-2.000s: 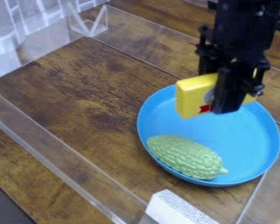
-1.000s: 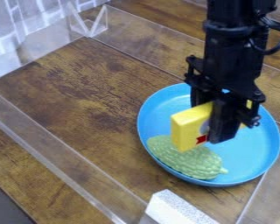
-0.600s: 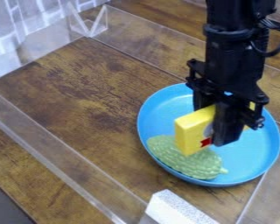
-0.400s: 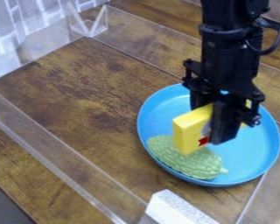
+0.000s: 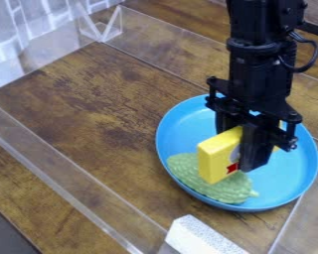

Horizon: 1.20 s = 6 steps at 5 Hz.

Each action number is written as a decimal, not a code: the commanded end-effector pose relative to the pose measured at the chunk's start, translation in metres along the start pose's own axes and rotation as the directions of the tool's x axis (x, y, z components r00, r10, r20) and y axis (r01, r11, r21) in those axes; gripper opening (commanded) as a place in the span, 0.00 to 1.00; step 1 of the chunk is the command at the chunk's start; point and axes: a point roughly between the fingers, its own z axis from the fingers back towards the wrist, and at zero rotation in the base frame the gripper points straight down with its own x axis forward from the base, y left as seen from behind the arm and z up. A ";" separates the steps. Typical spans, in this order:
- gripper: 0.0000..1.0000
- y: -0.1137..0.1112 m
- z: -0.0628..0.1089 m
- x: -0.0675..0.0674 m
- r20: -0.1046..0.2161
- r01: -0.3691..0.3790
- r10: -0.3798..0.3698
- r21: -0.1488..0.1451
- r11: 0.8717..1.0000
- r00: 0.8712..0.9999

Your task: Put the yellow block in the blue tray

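The yellow block [image 5: 218, 156] hangs tilted over the blue tray [image 5: 292, 174], low above its middle and in front of the green bumpy gourd [image 5: 202, 180] that lies in the tray's near half. My black gripper [image 5: 241, 154] points almost straight down and is shut on the block, holding it at its right side, where a bit of the red mark shows. The block covers part of the gourd; I cannot tell whether they touch.
The tray sits on a brown wooden table [image 5: 95, 89] enclosed by clear acrylic walls [image 5: 69, 189]. A white box corner [image 5: 202, 238] shows at the bottom edge, outside the near wall. The tray's right rim lies close to the right wall.
The gripper has carried the yellow block from above the tray's far rim down and nearer, low over the gourd. In the last second it mainly lowered the block a little further.
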 end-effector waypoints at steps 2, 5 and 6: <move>0.00 0.008 0.013 0.008 0.027 -0.055 0.055 -0.003 0.998 0.998; 0.00 0.004 0.013 0.011 -0.021 -0.091 0.091 -0.012 0.996 0.996; 0.00 0.003 0.012 0.011 -0.039 -0.105 0.105 -0.016 0.994 0.994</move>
